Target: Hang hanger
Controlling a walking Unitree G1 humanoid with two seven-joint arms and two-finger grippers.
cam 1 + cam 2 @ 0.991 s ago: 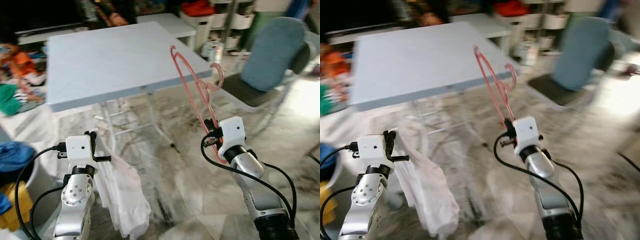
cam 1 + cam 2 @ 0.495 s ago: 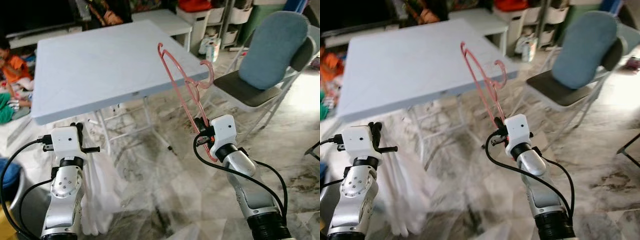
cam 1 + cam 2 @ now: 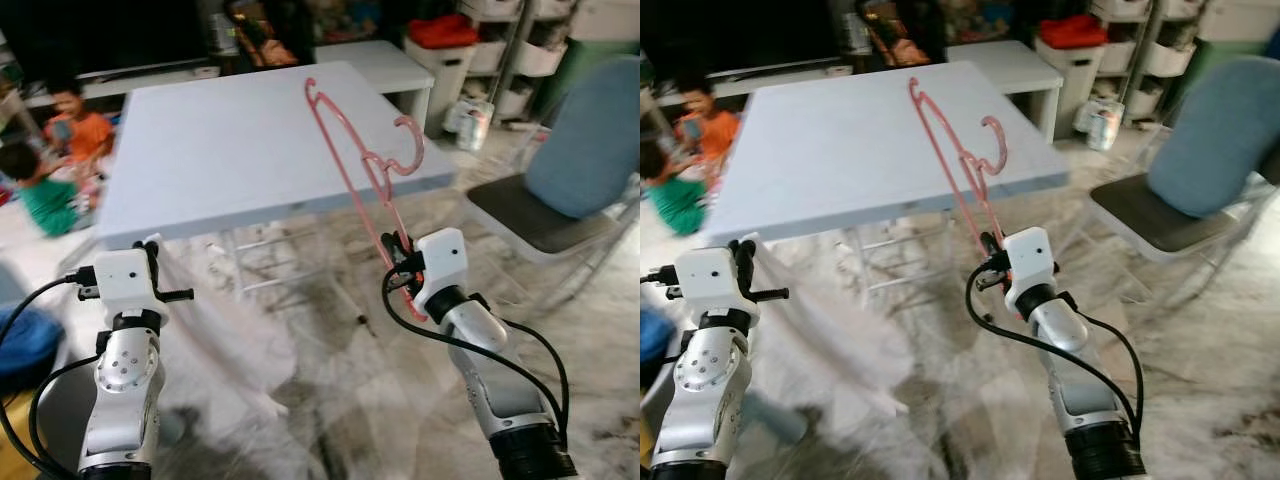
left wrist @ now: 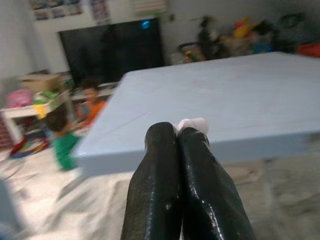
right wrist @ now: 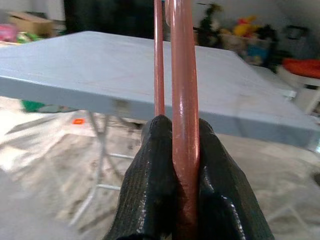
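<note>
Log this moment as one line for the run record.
right gripper: shut on pink hanger, held up | left gripper: shut on white cloth, hanging | grey table: ahead | hanger: not yet hung

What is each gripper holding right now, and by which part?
Right gripper: pink plastic hanger, clamped low on its frame. Left gripper: white cloth, pinched at its top edge.

The white cloth now billows out sideways beneath the left end effector.
</note>
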